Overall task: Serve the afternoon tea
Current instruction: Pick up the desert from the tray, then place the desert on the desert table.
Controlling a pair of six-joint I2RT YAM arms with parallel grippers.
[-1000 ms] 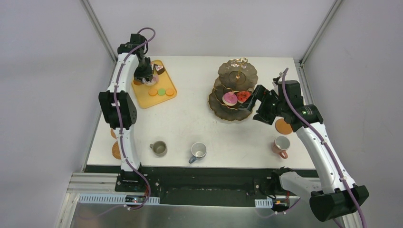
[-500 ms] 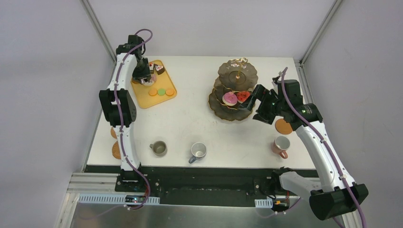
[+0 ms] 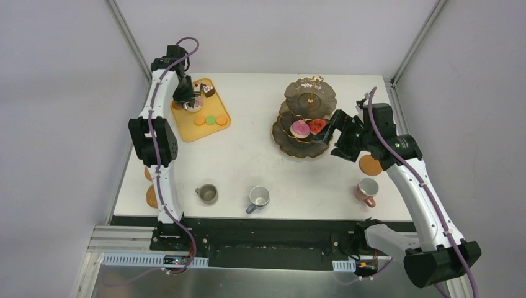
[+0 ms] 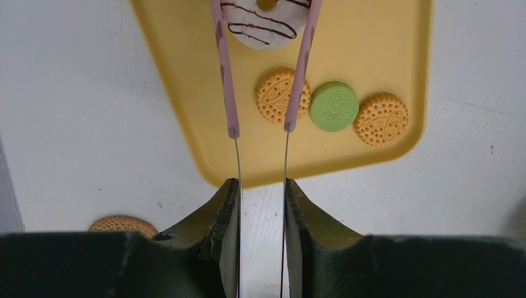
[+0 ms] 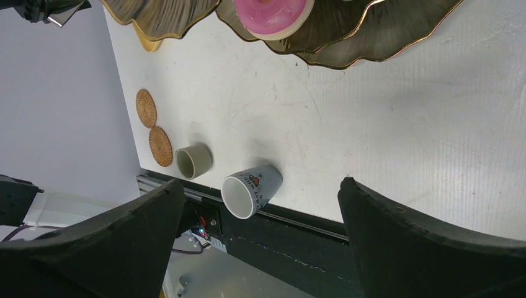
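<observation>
- Left hand (image 4: 261, 186) is closed on the pink-handled tongs (image 4: 224, 74). Their arms flank a white-iced doughnut, and the tips and half the doughnut are cut off at the wrist view's top edge.
- Right hand (image 5: 260, 183) gapes wide, holding nothing, just beside the three-tier stand (image 3: 291, 148).
- Bench (image 3: 248, 155): open room lies between the stand and the yellow tray (image 4: 384, 37).
- The stand's middle tier carries a pink doughnut (image 3: 300, 128) and a red doughnut (image 3: 318, 126). The right hand covers its right rim.
- Green macaron (image 4: 334, 106) sits between two orange macarons (image 4: 381, 119), near the tray's edge.

Stand (image 3: 291, 148): dark, gold edges, three plates, upright, far right of me.
Pink doughnut (image 3: 300, 128): on its middle plate, beside the red doughnut (image 3: 318, 126).
Macarons (image 4: 334, 106): orange, green, orange, flat in a row, far left.
Olive mug (image 3: 206, 194), grey-blue mug (image 3: 258, 198), pink mug (image 3: 367, 189): upright, close to me.
</observation>
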